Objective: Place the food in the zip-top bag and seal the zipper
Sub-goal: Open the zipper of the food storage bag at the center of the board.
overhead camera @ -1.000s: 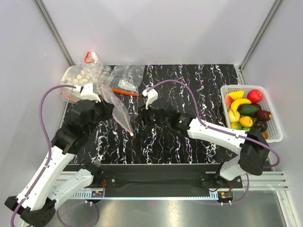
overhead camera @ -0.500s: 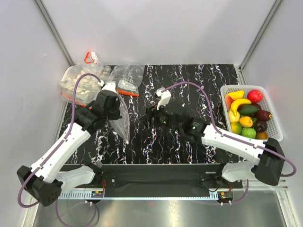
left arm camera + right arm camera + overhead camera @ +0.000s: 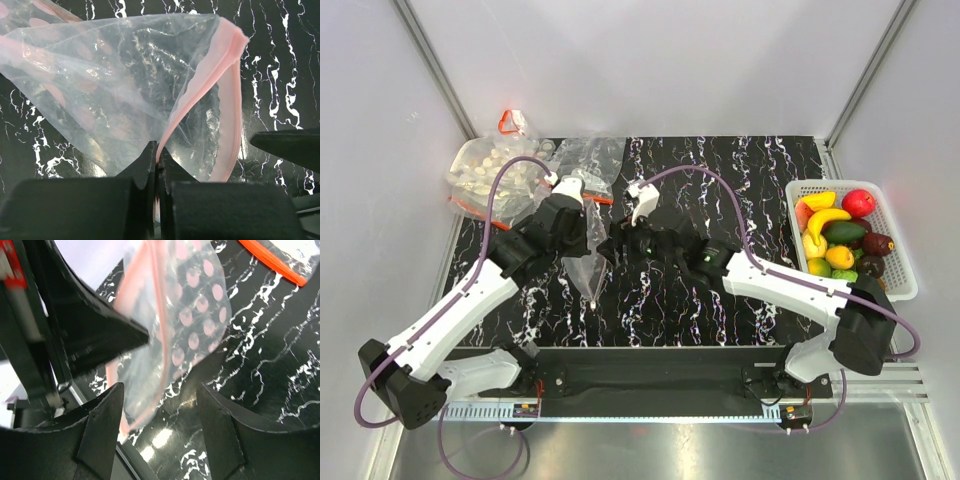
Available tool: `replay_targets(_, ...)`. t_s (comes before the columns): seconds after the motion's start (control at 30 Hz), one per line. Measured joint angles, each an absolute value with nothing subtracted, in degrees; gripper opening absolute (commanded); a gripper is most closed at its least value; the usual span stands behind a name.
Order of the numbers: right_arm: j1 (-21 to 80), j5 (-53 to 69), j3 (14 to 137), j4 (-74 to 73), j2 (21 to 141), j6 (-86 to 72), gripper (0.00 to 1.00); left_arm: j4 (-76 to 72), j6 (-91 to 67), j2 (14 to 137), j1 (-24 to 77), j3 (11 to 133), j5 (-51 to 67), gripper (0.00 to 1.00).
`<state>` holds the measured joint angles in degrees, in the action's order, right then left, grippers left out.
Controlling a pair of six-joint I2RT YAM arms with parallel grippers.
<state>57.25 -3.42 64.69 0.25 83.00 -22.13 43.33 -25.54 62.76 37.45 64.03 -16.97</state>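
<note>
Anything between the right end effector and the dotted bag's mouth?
Nothing visible. The right end effector is open, with the zip-top bag hanging directly ahead of its fingers. The left end effector is shut on the zipper strip, holding the bag up.

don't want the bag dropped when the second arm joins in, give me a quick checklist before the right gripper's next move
1. Grip: ok. The left gripper is shut on the red-orange zipper strip of the clear polka-dotted zip-top bag.
2. Second hand free: ok. The right gripper has its jaws apart and holds nothing, with the bag's edge just ahead.
3. Mouth wide enough for food: cannot tell. The strip's two sides gape only partly.
4. Bag contents: ok, nothing inside yet.
5. Food located: ok. The glossy plastic toy fruits and vegetables are all in the white mesh basket on the right.
</note>
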Motion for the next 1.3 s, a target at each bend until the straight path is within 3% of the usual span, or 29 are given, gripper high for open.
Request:
replay_targets(0.4, 57.25, -3.38, 66.26, 1.41, 87.79, -23.09, 0.59, 43.11, -25.98, 62.92, 39.72, 65.17, -16.93, 0.0)
replay_targets(0.47, 57.25, -3.38, 66.41, 1.43, 89.01, -23.4, 0.52, 43.16, -25.96, 63.13, 39.86, 65.93, -16.88, 0.0)
replay_targets(0.63, 57.25, -7.27, 66.59, 0.21, 90.63, -25.58, 0.18, 44.66, -25.74, 65.01, 40.77, 69.36, -17.23, 0.0)
replay_targets(0.73, 56.84, -12.49, 66.54, -1.15, 90.45, -28.4, 0.13, 48.6, -25.34, 68.73, 43.07, 74.61, -20.38, 0.0)
replay_targets(1.17, 47.59, -16.34, 49.47, -2.37, 84.68, -39.88, 0.2, 59.07, -24.95, 86.65, 52.42, 88.25, -32.01, 0.0)
replay_targets(1.23, 47.35, -16.27, 46.85, -2.04, 84.03, -40.69, 0.32, 59.83, -24.84, 90.3, 54.0, 89.86, -33.19, 0.0)
replay_targets(1.3, 47.07, -15.97, 44.45, -1.5, 83.55, -41.41, 0.51, 59.96, -24.53, 93.56, 55.35, 90.78, -33.63, 0.0)
